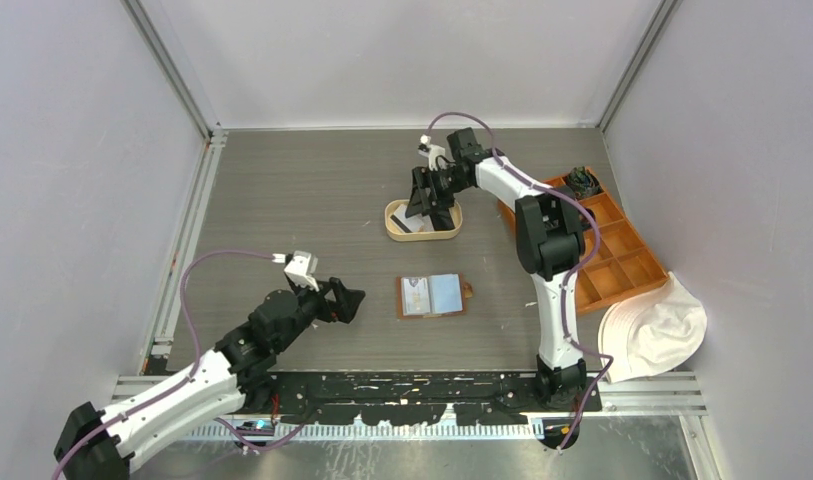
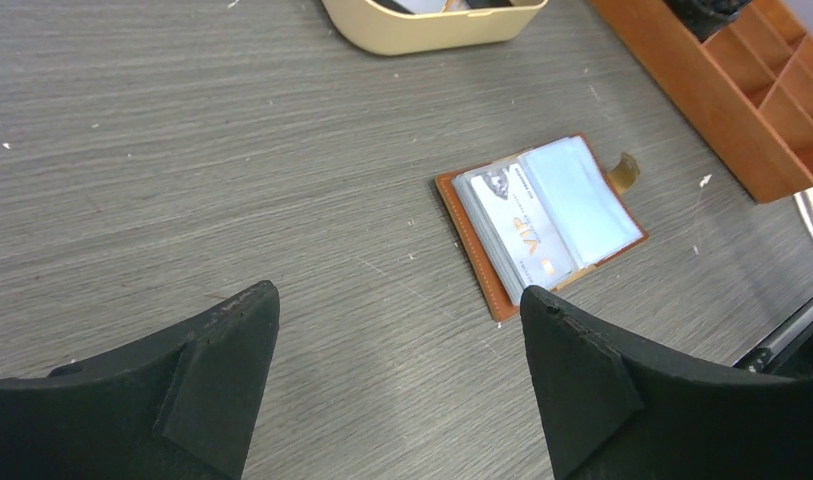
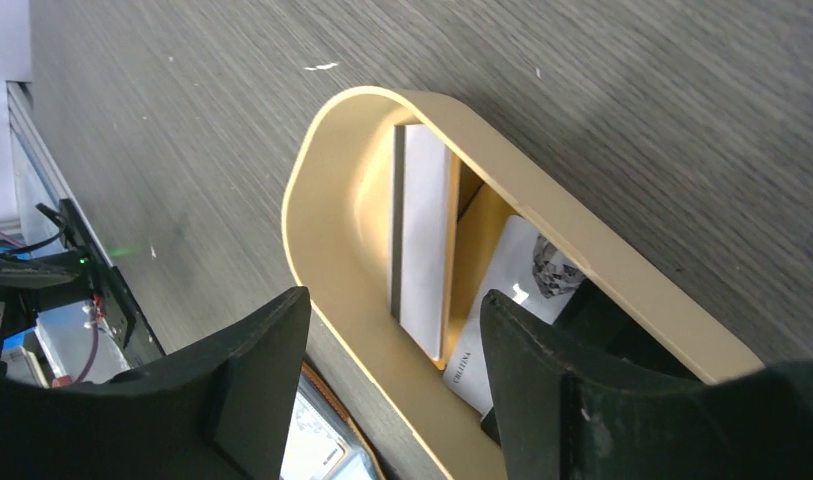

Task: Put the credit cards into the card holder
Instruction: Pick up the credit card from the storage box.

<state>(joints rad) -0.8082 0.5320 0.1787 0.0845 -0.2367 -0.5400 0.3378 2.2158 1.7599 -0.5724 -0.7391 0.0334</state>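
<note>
The card holder (image 1: pixel 432 295) (image 2: pixel 542 215) lies open on the table, brown leather with clear sleeves, and a printed card shows in one sleeve. More credit cards sit in the cream oval tray (image 1: pixel 450 236) (image 3: pixel 322 170). A grey-white card (image 3: pixel 422 240) leans on its edge there, beside a flat white printed card (image 3: pixel 517 275). My right gripper (image 1: pixel 429 212) (image 3: pixel 397 297) hangs open over the tray, gripping nothing. To the left of the card holder, my left gripper (image 1: pixel 347 300) (image 2: pixel 398 293) is open and empty.
An orange compartmented box (image 1: pixel 607 245) (image 2: pixel 762 110) stands at the right with a dark object in its far corner. A white cloth hat (image 1: pixel 654 330) lies at the near right. Grey walls close in the table on three sides.
</note>
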